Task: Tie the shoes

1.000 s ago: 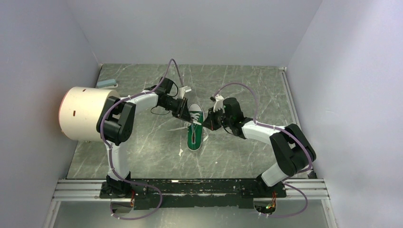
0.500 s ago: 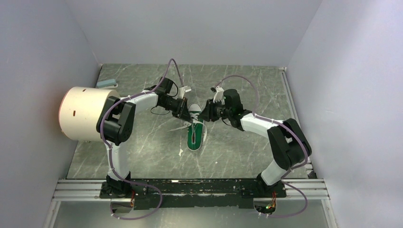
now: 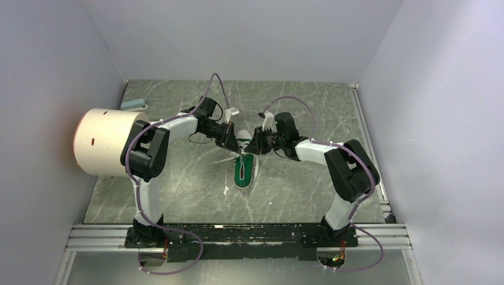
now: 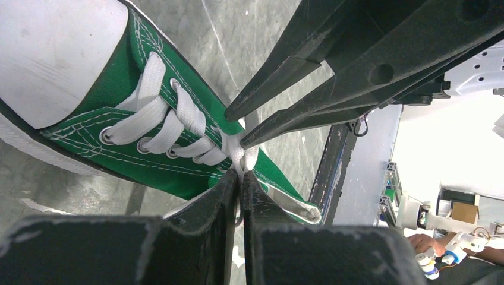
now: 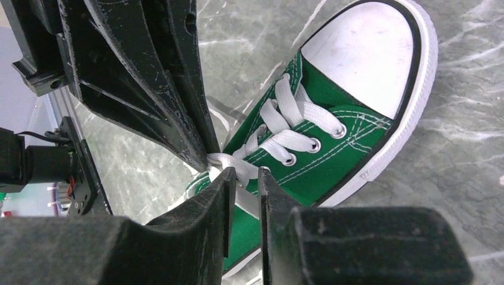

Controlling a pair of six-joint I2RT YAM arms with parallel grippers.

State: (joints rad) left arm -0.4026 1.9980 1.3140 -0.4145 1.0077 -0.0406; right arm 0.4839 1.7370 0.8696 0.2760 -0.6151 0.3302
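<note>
The green sneaker (image 3: 244,168) lies mid-table, white toe cap (image 3: 244,139) pointing away from the arm bases. Both grippers meet over its white laces (image 4: 178,119). My left gripper (image 3: 233,146) is shut on a strand of lace where the laces cross; the wrist view shows it pinched between the tips (image 4: 241,173). My right gripper (image 3: 251,148) comes in from the right. Its jaws (image 5: 245,173) stand a narrow gap apart, with lace bunched between them. It faces the left gripper's fingers (image 5: 178,119) tip to tip. The sneaker's heel end is hidden in both wrist views.
A large white cylinder (image 3: 107,141) stands at the left wall. A small grey-blue object (image 3: 133,104) lies at the back left corner. A small white scrap (image 3: 226,190) lies on the marbled table near the sneaker. Walls close in three sides; a metal rail (image 3: 238,236) runs along the near edge.
My right gripper has moved left and further back, onto the laces, and now meets the left gripper. The left gripper and the sneaker have stayed about where they were.
</note>
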